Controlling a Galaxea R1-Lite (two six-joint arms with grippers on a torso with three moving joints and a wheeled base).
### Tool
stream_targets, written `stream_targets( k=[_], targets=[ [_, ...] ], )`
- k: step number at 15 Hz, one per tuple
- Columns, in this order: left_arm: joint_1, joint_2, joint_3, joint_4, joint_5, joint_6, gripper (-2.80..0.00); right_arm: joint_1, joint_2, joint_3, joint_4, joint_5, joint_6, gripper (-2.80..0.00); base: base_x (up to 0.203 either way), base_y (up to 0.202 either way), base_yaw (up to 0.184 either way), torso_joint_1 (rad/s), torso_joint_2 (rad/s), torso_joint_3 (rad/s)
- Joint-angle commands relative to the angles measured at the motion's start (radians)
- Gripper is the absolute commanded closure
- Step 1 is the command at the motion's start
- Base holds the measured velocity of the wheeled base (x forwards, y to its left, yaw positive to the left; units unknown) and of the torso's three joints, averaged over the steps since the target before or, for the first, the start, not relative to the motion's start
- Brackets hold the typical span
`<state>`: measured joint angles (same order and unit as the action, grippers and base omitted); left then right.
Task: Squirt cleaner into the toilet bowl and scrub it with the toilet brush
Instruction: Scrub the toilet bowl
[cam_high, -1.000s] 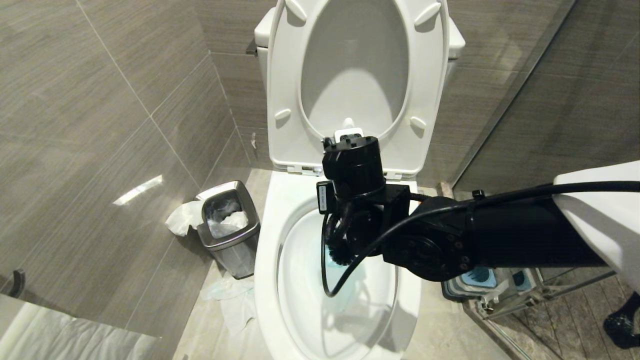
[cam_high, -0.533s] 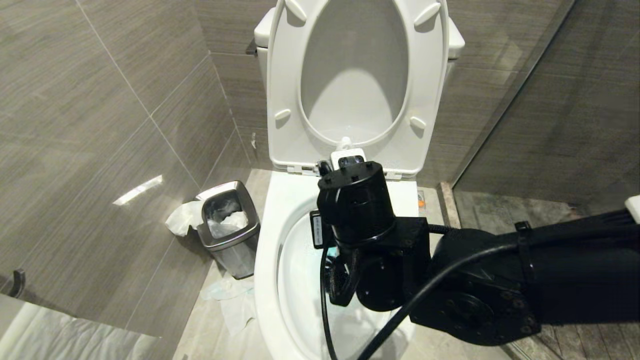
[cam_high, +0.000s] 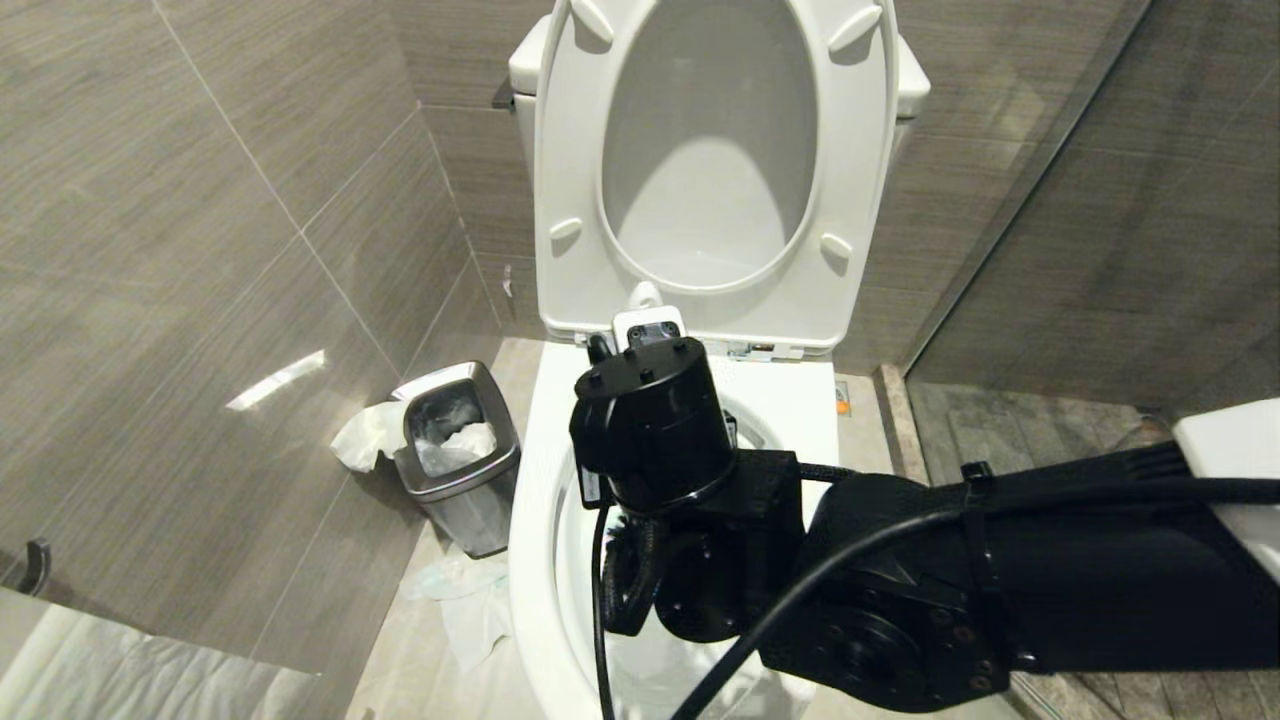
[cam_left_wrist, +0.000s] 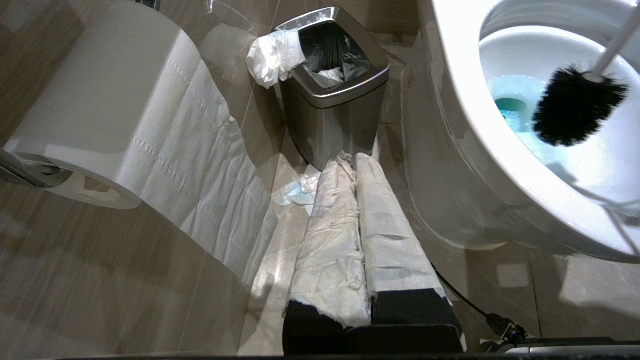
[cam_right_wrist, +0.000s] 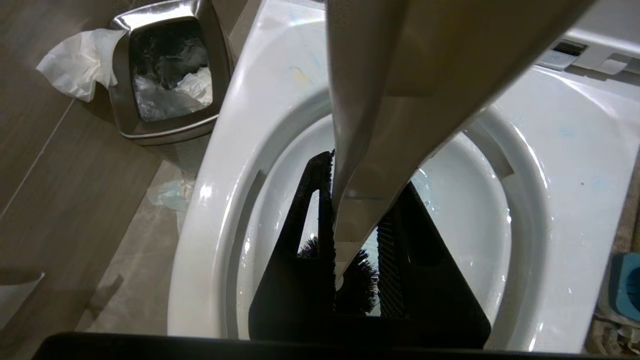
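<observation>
The white toilet bowl (cam_high: 535, 560) stands open below me, with blue-tinted water (cam_left_wrist: 510, 100) at its bottom. My right gripper (cam_right_wrist: 365, 172) hangs over the bowl, shut on the white handle (cam_right_wrist: 360, 115) of the toilet brush. The black bristle head (cam_left_wrist: 575, 105) sits low inside the bowl, near the water. In the head view my right wrist (cam_high: 655, 440) hides the gripper; only the handle's rounded end (cam_high: 645, 294) shows above it. My left gripper (cam_left_wrist: 350, 159), its fingers wrapped in white paper, is parked shut near the floor beside the bowl. No cleaner bottle is in view.
Seat and lid (cam_high: 710, 170) stand raised against the tank. A steel waste bin (cam_high: 460, 450) with tissue spilling out stands left of the bowl, crumpled paper (cam_high: 460, 590) on the floor by it. A toilet paper roll (cam_left_wrist: 100, 110) hangs at left. A blue-topped holder (cam_right_wrist: 627, 287) sits at right.
My right arm has swung nearer to me and to the left over the bowl, carrying the brush with it. The left arm has not moved.
</observation>
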<state>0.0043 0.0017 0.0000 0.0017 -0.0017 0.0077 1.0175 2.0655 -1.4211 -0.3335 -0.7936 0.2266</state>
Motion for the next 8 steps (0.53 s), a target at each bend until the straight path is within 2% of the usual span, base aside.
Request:
stream_targets(
  k=[1,8],
  targets=[
    [0.000,0.001,0.000,0.000,0.000,0.000,0.00,-0.018,0.080,-0.069,-0.001,-0.004,-0.002,0.00,0.000,0.000,0.000,0.000,0.00,0.000],
    [0.000,0.001,0.000,0.000,0.000,0.000,0.00,-0.150,0.240,-0.281,0.000,-0.002,-0.059,0.00,0.000,0.000,0.000,0.000,0.00,0.000]
  ],
)
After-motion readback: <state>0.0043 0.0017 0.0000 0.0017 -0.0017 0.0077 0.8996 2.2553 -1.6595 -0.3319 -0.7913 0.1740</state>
